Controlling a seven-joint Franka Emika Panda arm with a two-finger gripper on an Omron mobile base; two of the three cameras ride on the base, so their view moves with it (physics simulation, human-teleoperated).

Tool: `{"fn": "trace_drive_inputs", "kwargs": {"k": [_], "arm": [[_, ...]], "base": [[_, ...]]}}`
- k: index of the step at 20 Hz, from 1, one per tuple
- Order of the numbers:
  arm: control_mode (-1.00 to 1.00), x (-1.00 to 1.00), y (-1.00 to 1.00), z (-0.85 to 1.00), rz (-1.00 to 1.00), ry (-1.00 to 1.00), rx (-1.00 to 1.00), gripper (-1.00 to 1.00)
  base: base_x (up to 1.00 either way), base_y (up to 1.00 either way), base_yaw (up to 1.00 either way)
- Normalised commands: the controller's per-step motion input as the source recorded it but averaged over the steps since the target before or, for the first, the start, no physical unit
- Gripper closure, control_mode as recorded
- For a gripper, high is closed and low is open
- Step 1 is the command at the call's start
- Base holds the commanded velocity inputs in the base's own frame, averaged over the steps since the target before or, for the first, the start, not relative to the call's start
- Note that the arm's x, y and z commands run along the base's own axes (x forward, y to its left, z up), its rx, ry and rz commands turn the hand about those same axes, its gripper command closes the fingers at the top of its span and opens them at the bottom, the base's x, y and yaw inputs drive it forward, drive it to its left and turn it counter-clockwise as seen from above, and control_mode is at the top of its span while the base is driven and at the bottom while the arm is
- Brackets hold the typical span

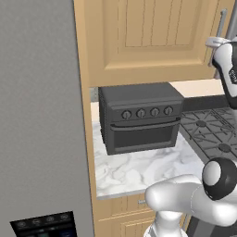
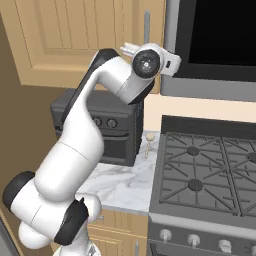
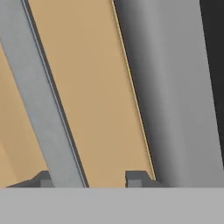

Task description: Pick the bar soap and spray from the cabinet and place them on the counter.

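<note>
The step in hand is opening the cabinet (image 1: 152,37), whose grooved door is shut, so the bar soap and spray, presumably inside, are hidden; the arm reaches up to the door's right edge and the pincer (image 3: 87,178) straddles the long grey bar handle (image 3: 43,100), with 1 fingertip (image 3: 41,179) left of the bar and the other to its right, the jaws wide open around it; the pads do not yet grip the bar; the same handle (image 2: 147,27) stands just above the wrist in the right base view; below, the marble desk (image 1: 139,171) carries a dark toaster oven (image 1: 139,115), with bare slab nearer the robot, and the stove (image 2: 210,170) lies to the right; next, I judge, the jaws must close, then the arm must pull the door outward along its hinge arc before anything can be picked.
</note>
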Motion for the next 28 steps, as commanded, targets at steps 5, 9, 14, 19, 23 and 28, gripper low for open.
{"fn": "trace_drive_inputs", "kwargs": {"k": [5,9,14,19,23,28], "arm": [[-1.0,0.23,0.05,-0.3,0.06,0.09,0.0,1.0],[-1.0,0.25,0.12,-0.39,0.06,0.11,0.0,1.0],[-1.0,0.06,0.14,-0.47,0.11,0.01,0.0,1.0],[-1.0,0.0,0.33,-0.54,0.1,0.0,0.0,1.0],[-1.0,-0.08,0.4,-0.54,0.11,-0.01,0.0,1.0],[-1.0,-0.32,0.41,-0.4,0.1,-0.08,-0.04,1.0]], "base": [[0.0,0.0,0.0],[0.0,0.0,0.0],[0.0,0.0,0.0],[0.0,0.0,0.0],[0.0,0.0,0.0],[0.0,0.0,0.0]]}}
